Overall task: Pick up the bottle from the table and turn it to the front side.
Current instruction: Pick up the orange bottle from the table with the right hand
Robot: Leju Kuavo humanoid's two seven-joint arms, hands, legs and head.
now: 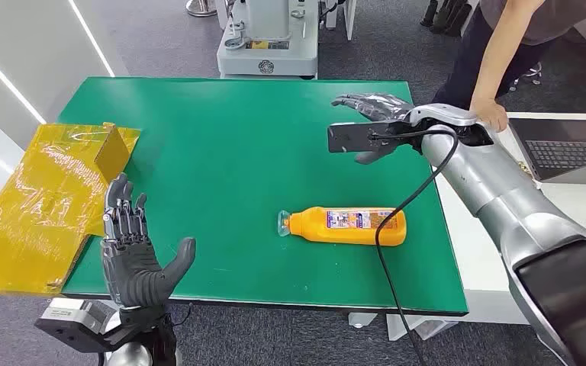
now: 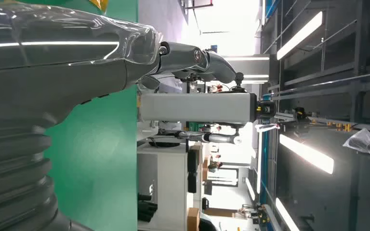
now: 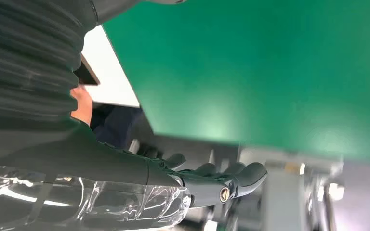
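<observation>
1. A cardboard box covered in yellow tape lies over the left edge of the green worktop, with a small yellow box at its far corner.
2. The left robot hand is raised at the near left corner of the worktop, palm facing inward, fingers straight and spread, thumb out to the side; it has hold of nothing. In the left wrist view its thumb and fingers stretch out beside the green surface.
3. The orange bottle lies on its side near the front middle-right of the worktop, cap pointing left, its label facing up. It is apart from both hands.
4. The right robot hand hovers over the far right part of the worktop, well behind the bottle, fingers extended and apart, holding nothing. A black cable hangs from its wrist and crosses in front of the bottle.
5. A person's hand rests just beside the right arm, next to a laptop on a white table.
</observation>
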